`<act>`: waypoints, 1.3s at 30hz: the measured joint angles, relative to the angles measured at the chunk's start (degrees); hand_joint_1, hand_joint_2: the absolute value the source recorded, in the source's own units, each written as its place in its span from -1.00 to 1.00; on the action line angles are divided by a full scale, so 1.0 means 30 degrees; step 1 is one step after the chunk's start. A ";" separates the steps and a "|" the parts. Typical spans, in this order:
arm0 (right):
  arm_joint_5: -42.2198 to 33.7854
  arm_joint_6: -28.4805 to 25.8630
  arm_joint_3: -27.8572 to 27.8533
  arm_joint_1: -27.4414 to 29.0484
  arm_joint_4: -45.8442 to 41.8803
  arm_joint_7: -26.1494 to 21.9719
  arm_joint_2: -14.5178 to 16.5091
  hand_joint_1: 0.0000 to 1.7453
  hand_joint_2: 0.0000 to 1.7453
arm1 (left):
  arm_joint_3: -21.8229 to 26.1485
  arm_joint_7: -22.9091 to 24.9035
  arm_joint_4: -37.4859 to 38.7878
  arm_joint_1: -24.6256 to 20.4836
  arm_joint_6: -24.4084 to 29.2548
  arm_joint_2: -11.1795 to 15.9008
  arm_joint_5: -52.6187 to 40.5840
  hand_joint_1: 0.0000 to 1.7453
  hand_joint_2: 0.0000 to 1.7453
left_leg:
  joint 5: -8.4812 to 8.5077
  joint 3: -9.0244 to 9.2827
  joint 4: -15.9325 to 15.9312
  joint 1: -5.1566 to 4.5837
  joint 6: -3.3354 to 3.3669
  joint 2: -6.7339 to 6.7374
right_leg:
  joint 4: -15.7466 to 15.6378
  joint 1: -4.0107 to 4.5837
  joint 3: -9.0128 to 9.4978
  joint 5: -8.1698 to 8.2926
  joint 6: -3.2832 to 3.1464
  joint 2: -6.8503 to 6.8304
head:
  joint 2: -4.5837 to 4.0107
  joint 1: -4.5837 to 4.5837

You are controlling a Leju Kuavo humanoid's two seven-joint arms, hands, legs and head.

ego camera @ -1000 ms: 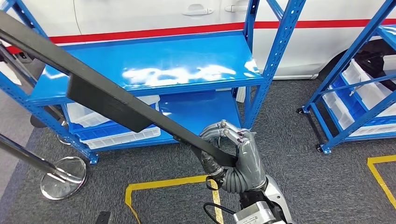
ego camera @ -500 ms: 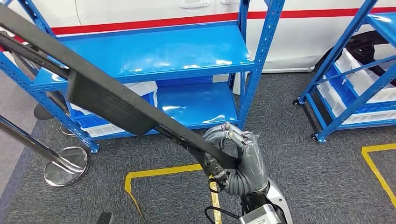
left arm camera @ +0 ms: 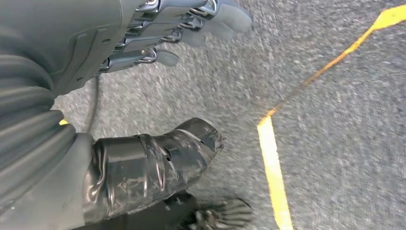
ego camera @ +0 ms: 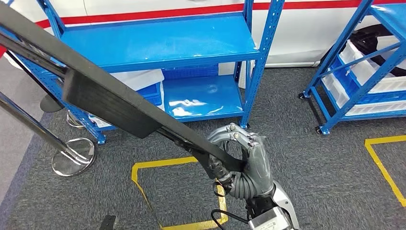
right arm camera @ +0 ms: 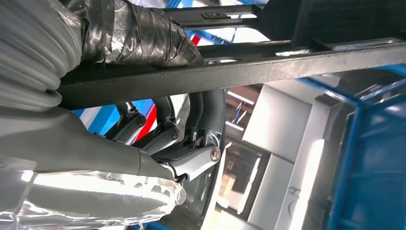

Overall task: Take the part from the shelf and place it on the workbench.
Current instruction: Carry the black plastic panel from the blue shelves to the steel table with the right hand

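Grey carpet, blue shelf [ego camera: 158, 48] ahead. My right hand [ego camera: 242, 160], in front of shelf, grips long black part [ego camera: 110, 98]; left hand [left arm camera: 158, 33] hangs, fingers loosely spread, holding nothing.

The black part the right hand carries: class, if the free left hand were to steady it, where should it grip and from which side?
Probably the thin bar between the right hand and the wide slab, coming from below. The bar is narrow enough for fingers to wrap; the slab looks too broad. The left hand hangs over the carpet.
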 joint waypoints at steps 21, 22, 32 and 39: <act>-0.1264 0.0377 0.0080 0.0021 0.0086 -0.0547 0.0073 1.00 1.00 | -0.0099 0.0690 0.0000 0.0174 0.0160 -0.0208 0.0149 -1.00 1.00 | -0.0225 -0.4477 0.4712 0.0375 -0.0888 -0.0298 | -0.0169 0.0190 0.2378 -0.2316 -0.0721 -0.0127 | 0.0000 0.0026; -0.1399 0.0391 0.0080 0.0076 0.0087 -0.0556 0.0075 1.00 1.00 | -0.0106 0.0763 0.0000 0.0187 0.0169 -0.0213 0.0146 -1.00 1.00 | -0.0378 -0.4772 0.5395 0.0436 -0.0977 -0.0220 | -0.0147 0.0189 0.2354 -0.2319 -0.0719 -0.0328 | 0.0000 0.0026; -0.2097 0.0552 0.0080 0.0260 0.0089 -0.0736 0.0080 1.00 1.00 | -0.0162 0.0956 0.0000 0.0260 0.0097 -0.0250 0.0078 -1.00 1.00 | 0.2072 -0.2259 0.0281 0.0300 -0.0256 0.0380 | -0.0068 0.0199 0.2399 -0.2495 0.0067 -0.1334 | 0.0000 0.0064; -0.2670 0.0373 0.0080 0.0608 0.0106 -0.1077 0.0082 1.00 1.00 | -0.0190 0.0991 0.0000 0.0178 0.0013 -0.0277 -0.0004 -1.00 1.00 | 0.2272 -0.2331 0.0258 0.0305 0.0117 -0.0935 | 0.4823 0.0164 0.0160 -0.4401 0.0094 0.0217 | 0.0000 0.0232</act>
